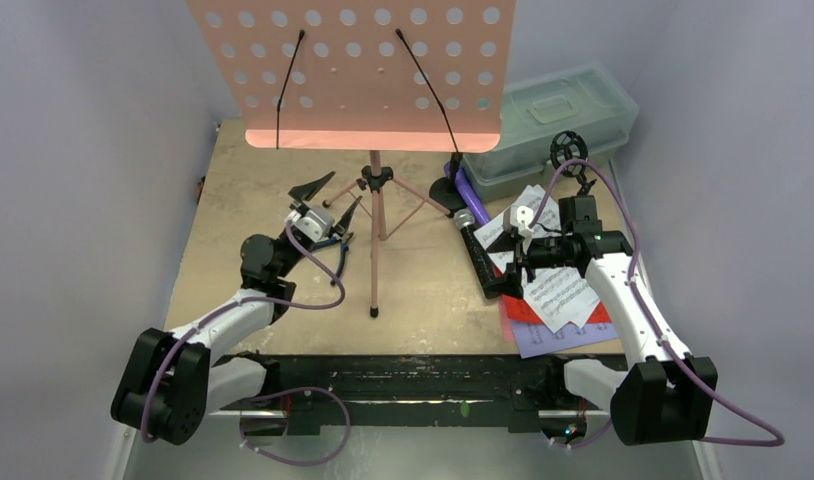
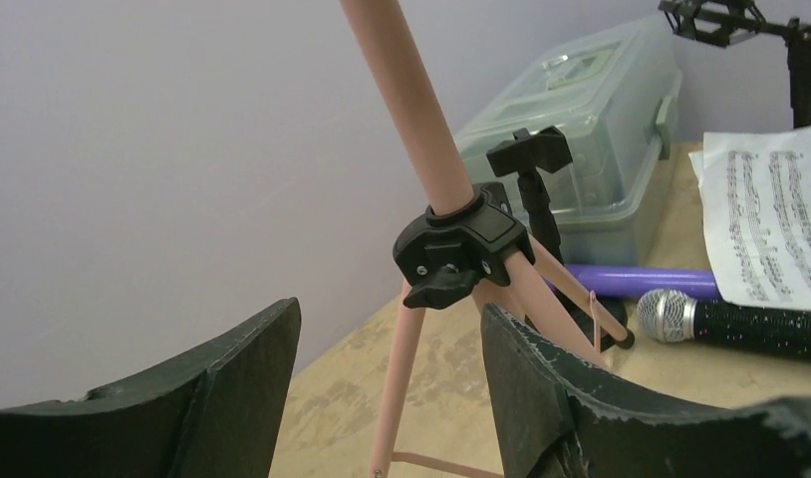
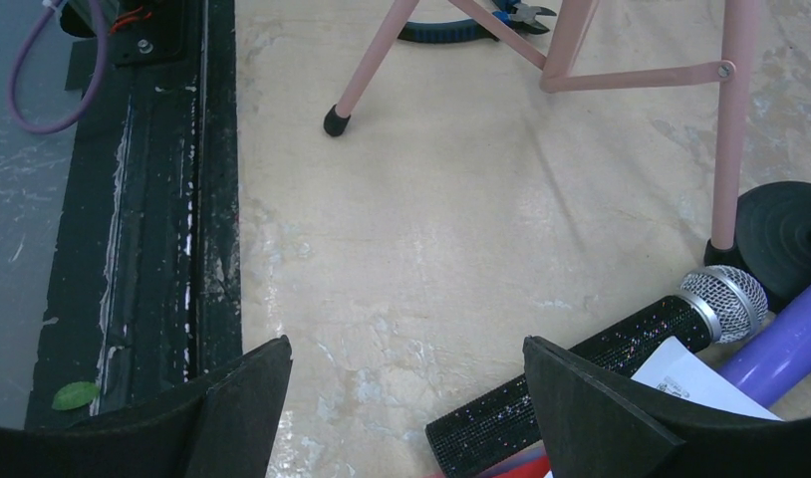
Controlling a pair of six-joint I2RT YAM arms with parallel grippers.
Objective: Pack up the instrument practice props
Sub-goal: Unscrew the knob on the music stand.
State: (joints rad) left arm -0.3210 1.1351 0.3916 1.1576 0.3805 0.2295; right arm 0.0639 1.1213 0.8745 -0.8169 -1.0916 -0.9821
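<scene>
Fingers (image 2: 242, 368) of the left gripper (image 2: 392, 329) stand apart and empty. The pink music stand (image 2: 421, 139) rises just right and far of them, its pole upright. This arm is the nearer one. Pliers (image 3: 451, 33) lie below it. The right gripper (image 3: 406, 368), also spread and empty, hovers over the black microphone (image 3: 621, 344) and sheets (image 1: 563, 295) at right. The purple tube (image 3: 785, 349) and box (image 1: 558, 115) lie farther.
</scene>
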